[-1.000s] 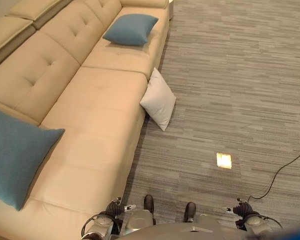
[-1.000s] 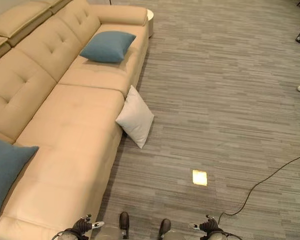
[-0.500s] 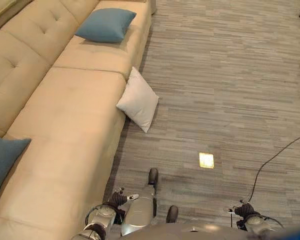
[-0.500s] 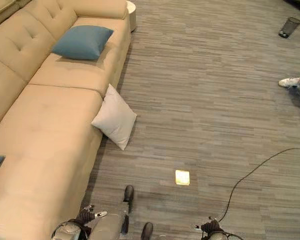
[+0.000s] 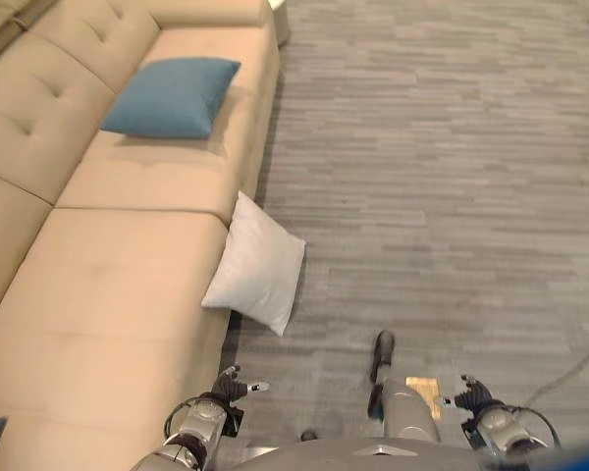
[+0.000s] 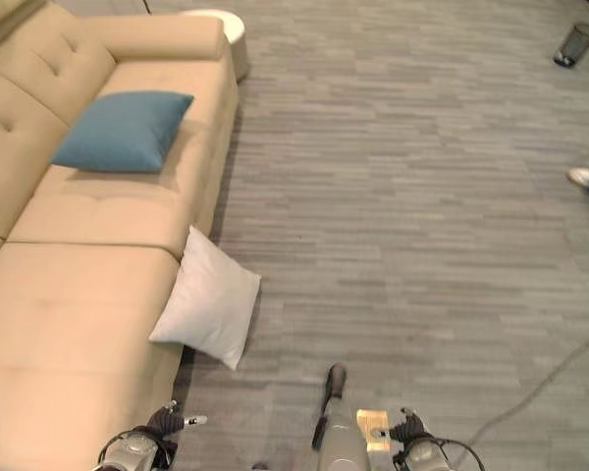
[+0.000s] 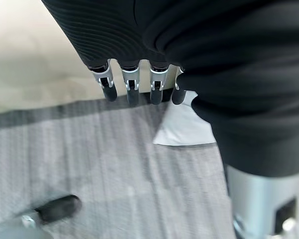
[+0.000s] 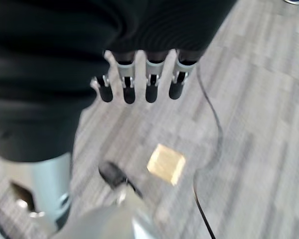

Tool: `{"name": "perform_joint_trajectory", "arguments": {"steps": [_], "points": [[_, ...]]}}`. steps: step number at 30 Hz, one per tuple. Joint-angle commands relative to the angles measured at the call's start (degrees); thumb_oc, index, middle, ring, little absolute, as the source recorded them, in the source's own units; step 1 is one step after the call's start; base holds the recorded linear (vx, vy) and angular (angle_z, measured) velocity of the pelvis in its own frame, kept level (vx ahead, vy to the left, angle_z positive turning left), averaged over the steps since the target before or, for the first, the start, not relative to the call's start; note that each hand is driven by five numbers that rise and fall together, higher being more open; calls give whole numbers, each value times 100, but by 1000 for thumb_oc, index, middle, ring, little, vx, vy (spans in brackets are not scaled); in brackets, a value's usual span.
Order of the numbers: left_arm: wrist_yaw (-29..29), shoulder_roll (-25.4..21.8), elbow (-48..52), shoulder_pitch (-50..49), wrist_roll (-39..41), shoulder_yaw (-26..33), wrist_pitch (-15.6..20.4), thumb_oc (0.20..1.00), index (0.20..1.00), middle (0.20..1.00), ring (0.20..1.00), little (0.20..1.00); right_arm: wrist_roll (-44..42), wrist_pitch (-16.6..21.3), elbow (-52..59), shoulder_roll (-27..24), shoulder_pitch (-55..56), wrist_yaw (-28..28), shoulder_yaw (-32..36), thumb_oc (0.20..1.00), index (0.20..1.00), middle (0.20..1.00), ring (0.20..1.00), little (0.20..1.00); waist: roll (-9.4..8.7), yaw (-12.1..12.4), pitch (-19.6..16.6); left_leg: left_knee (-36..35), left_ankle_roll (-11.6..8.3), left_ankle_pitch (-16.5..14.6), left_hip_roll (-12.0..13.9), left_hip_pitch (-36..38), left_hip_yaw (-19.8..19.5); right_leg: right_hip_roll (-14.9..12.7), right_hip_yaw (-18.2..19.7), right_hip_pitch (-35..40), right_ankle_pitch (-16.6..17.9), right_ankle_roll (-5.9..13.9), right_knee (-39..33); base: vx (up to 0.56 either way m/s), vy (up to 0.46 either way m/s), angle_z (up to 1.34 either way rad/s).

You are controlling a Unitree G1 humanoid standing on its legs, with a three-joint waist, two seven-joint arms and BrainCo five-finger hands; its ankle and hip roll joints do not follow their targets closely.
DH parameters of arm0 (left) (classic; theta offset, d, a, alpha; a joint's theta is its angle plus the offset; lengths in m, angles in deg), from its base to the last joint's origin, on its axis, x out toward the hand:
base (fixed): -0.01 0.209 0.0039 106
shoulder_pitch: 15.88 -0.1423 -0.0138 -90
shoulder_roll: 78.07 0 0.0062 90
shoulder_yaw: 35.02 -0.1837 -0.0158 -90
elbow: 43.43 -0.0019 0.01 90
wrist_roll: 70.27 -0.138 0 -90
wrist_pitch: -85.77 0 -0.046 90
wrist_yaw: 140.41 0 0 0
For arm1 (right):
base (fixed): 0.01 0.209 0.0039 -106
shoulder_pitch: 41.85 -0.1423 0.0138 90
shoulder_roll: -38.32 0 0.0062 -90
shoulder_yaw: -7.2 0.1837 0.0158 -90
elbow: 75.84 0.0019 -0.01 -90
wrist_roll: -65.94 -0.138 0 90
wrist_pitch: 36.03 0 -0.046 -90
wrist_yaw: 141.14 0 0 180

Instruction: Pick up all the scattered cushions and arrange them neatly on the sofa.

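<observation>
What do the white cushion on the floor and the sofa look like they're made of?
The white cushion looks like soft woven fabric, matte, with gentle creases and pinched corners. The sofa seems to be tan leather or leatherette: smooth, faintly sheened, with stitched seams and tufted dimples in the backrest. Which of the two can't be told.

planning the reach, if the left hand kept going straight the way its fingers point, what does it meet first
Probably the bare floor beside the sofa; the left hand points mostly down at it, beside the white cushion, though depth is unclear.
</observation>
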Motion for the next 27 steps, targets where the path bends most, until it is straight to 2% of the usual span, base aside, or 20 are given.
{"name": "perform_joint_trajectory", "arguments": {"steps": [1,2,3,6,7,8,9,10,11,13,14,15,18,22,23,24,27], "points": [[32,-108,179,-20,-101,-21,158,1000,1000,1000,1000,1000,-22,122,113,-221,-13,74,-52,1000,1000,1000,1000,1000,-133,114,30,471,-36,57,39,-1219,86,-168,-76,552,-537,573,343,248,-344,29],[20,-93,167,-37,-105,-42,154,1000,1000,1000,1000,1000,-38,131,117,-209,-2,62,-53,1000,1000,1000,1000,1000,-134,118,31,680,-110,134,115,-1279,83,-113,-103,656,-614,499,316,144,-324,1],[11,-76,219,-2,-61,-76,152,1000,1000,1000,1000,1000,-170,174,149,-205,-20,101,-40,1000,1000,1000,1000,1000,-187,155,118,1534,-267,545,253,-1710,132,-69,-178,889,-739,356,215,82,-305,-11],[29,-71,352,63,45,-127,131,1000,1000,1000,1000,1000,-285,184,193,-208,-29,158,-38,1000,1000,1000,1000,1000,-281,226,268,2602,-273,910,443,-2285,247,15,-302,1148,-876,142,104,75,-266,28],[33,-78,413,73,62,-163,125,1000,1000,1000,1000,1000,-287,156,167,-234,25,160,-26,1000,1000,1000,1000,1000,-309,245,294,2653,-219,928,589,-2443,458,60,-378,1277,-963,90,34,130,-212,16],[19,-62,409,73,43,-199,126,1000,1000,1000,1000,1000,-307,160,157,-227,53,160,-28,1000,1000,1000,1000,1000,-318,249,280,2513,-192,842,563,-2529,523,91,-418,1350,-985,97,-38,206,-174,17],[18,-22,311,67,-25,-234,107,1000,1000,1000,1000,1000,-343,167,137,-218,85,160,-15,1000,1000,1000,1000,1000,-329,229,226,2038,-130,604,439,-2554,662,115,-458,1446,-1006,150,-150,194,-74,24],[21,-4,259,56,-61,-242,105,1000,1000,1000,1000,1000,-344,176,138,-223,105,172,-15,1000,1000,1000,1000,1000,-324,214,193,1702,-110,575,376,-2542,747,127,-495,1490,-1024,190,-203,267,-31,35],[3,19,213,32,-165,-269,93,1000,1000,1000,1000,1000,-359,165,147,-216,143,188,-4,1000,1000,1000,1000,1000,-236,195,136,945,-93,844,379,-2620,1117,268,-566,1603,-1118,212,-241,167,8,36],[19,-1,221,21,-166,-250,82,1000,1000,1000,1000,1000,-366,165,151,-218,136,192,0,1000,1000,1000,1000,1000,-241,204,148,947,-134,906,401,-2611,1201,294,-539,1662,-1173,217,-236,112,36,31],[11,-9,214,-4,-146,-229,80,1000,1000,1000,1000,1000,-331,141,168,-199,156,163,-33,1000,1000,1000,1000,1000,-230,225,121,875,-120,916,366,-2588,1169,335,-533,1682,-1211,209,-196,182,98,-2],[16,-7,218,-56,-120,-176,79,1000,1000,1000,1000,1000,-291,160,160,-161,177,156,-55,1000,1000,1000,1000,1000,-218,271,33,577,-66,851,187,-2376,950,346,-539,1716,-1252,243,-126,204,110,0],[25,-62,219,-104,-113,-103,59,1000,1000,1000,1000,1000,-228,153,175,-112,178,129,-44,1000,1000,1000,1000,1000,-234,326,-58,339,56,789,66,-2134,962,261,-562,1698,-1333,317,246,131,102,16],[23,-141,234,-103,-72,-17,62,1000,1000,1000,1000,1000,-88,116,163,-88,91,58,-84,1000,1000,1000,1000,1000,-115,360,-27,147,256,722,-23,-1880,801,-82,-608,1178,-1259,588,1507,71,121,18],[49,-185,227,-87,-69,-3,88,1000,1000,1000,1000,1000,-100,143,217,-67,52,51,-90,1000,1000,1000,1000,1000,-59,325,33,48,327,733,-67,-1751,628,-132,-366,886,-1161,690,2117,94,90,33],[58,-196,237,-89,-51,4,110,1000,1000,1000,1000,1000,-124,158,238,-64,32,47,-86,1000,1000,1000,1000,1000,-26,306,37,-30,340,746,-87,-1671,540,-78,-181,786,-1138,679,2180,111,57,53],[72,-206,268,-44,-23,-59,154,1000,1000,1000,1000,1000,-179,186,270,-60,-30,69,-131,1000,1000,1000,1000,1000,27,218,3,-168,331,795,-168,-1592,160,209,444,604,-1205,550,1629,115,-32,90]]}}
